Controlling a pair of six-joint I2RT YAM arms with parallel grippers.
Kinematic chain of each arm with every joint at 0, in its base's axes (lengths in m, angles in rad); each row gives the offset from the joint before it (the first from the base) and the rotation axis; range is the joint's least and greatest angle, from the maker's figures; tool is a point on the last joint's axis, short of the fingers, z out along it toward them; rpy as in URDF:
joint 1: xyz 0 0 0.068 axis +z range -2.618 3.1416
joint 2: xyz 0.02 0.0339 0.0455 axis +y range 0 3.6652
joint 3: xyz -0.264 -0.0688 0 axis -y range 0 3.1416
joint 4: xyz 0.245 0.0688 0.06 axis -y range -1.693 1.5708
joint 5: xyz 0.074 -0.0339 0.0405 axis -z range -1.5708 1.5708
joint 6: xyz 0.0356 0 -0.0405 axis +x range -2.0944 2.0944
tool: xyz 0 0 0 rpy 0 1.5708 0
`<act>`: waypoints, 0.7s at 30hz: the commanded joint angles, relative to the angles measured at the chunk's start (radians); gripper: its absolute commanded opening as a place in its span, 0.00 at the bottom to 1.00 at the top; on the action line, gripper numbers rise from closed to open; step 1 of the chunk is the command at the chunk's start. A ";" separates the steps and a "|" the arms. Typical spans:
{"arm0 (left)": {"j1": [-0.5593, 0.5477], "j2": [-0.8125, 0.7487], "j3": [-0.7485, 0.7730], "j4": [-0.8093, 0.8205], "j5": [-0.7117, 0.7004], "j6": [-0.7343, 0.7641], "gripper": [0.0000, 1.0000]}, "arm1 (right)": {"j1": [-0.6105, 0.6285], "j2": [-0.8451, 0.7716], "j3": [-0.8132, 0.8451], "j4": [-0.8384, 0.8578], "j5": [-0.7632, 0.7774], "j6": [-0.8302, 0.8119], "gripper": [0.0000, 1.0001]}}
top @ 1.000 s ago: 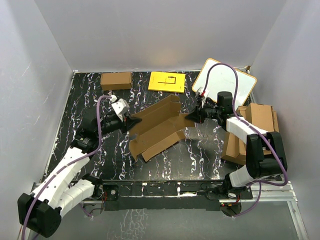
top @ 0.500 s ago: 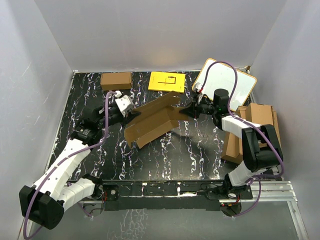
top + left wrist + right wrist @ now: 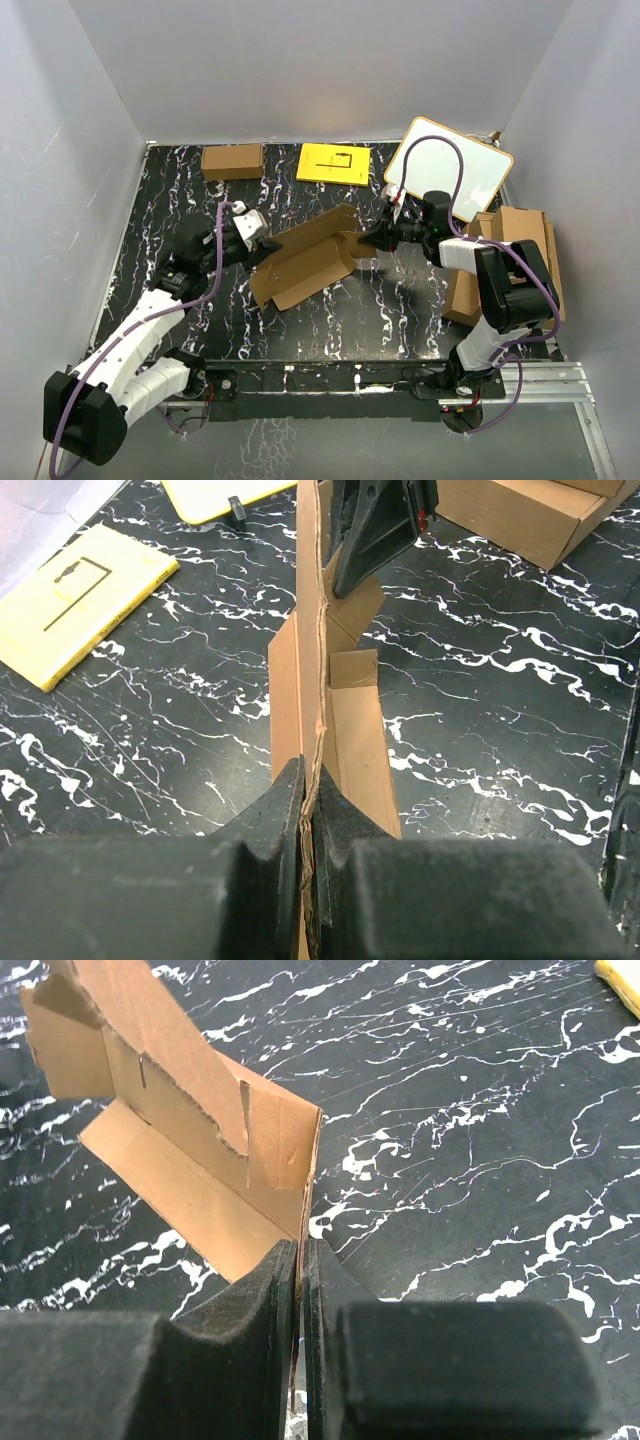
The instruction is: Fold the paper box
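Paper box (image 3: 303, 262) is mid-frame held above the surface (image 3: 400, 310). Left hand (image 3: 262, 246) is pinching its left end, right hand (image 3: 370, 238) pinching the right end. A second ago it was splayed wider; the hands have come down a little and the back wall now stands up. Flaps aren't tucked yet.

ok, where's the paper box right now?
Top view: the paper box is mid-table, pinched at its ends by the left hand and right hand, below the yellow sheet.

The box (image 3: 308, 265) is matt brown cardboard, its cut edges rough. The worktop (image 3: 400, 310) is smooth black with white marble veining, faintly glossy.
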 commanded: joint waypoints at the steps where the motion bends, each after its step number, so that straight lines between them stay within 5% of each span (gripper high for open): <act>1: 0.006 -0.029 -0.018 0.028 0.038 -0.043 0.00 | 0.000 -0.033 0.002 -0.035 -0.096 -0.214 0.13; 21: 0.007 -0.066 -0.074 -0.019 0.065 -0.065 0.00 | 0.008 -0.122 0.035 -0.498 -0.116 -0.703 0.29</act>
